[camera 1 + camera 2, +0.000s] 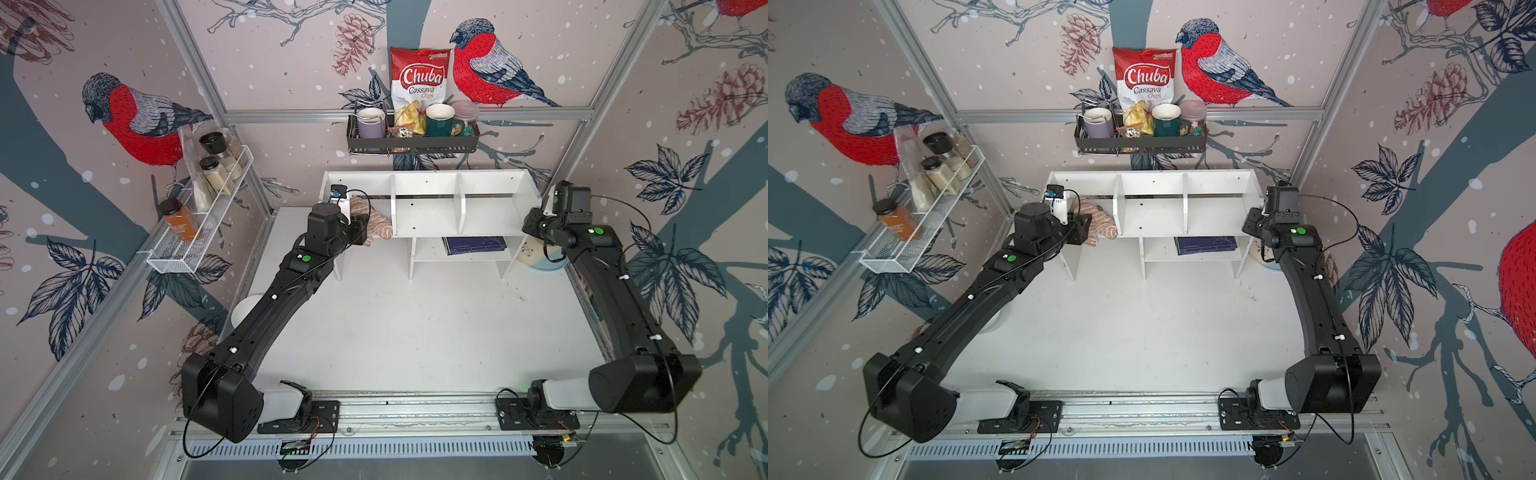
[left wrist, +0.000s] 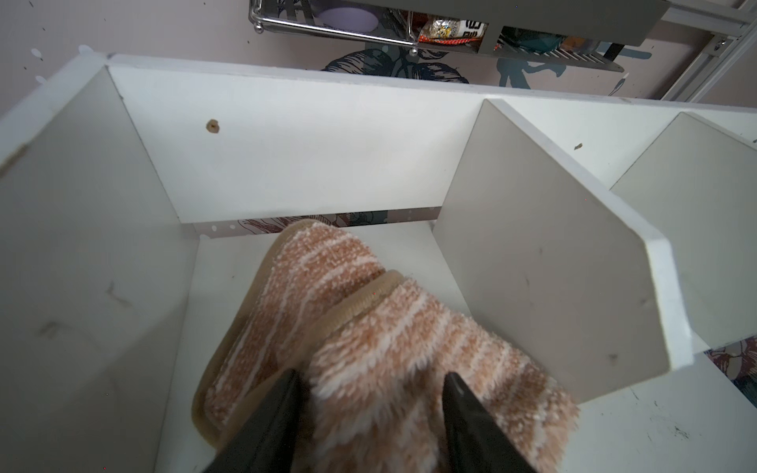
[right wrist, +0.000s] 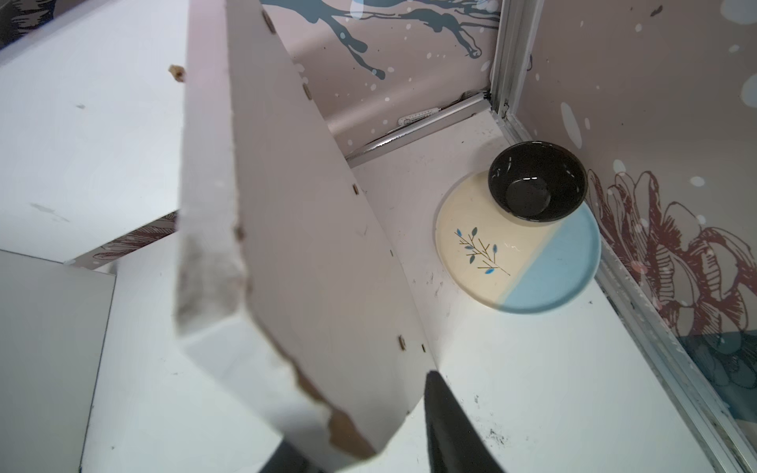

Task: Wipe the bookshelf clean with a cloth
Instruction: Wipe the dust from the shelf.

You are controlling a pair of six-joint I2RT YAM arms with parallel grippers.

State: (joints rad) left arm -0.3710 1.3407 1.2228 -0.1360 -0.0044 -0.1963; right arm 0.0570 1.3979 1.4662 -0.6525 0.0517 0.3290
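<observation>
the cloth [image 2: 368, 327] lay crumpled in the leftmost upper compartment of the bookshelf [image 1: 428, 216], against the first divider [image 2: 545, 254]. one end spilled over the front edge in both top views. the left gripper [image 2: 370, 383] stood over it with jaws apart and the rag's pile between the fingers; whether they pressed it was hard to tell. the right gripper [image 3: 356, 409] was closing on the bookshelf's right side panel, a finger to each side. a black bowl [image 3: 536, 184] sat on a plate [image 3: 553, 278] just beyond that panel.

Striped tan cloth [image 1: 374, 222] inside white bookshelf [image 1: 428, 183]
</observation>
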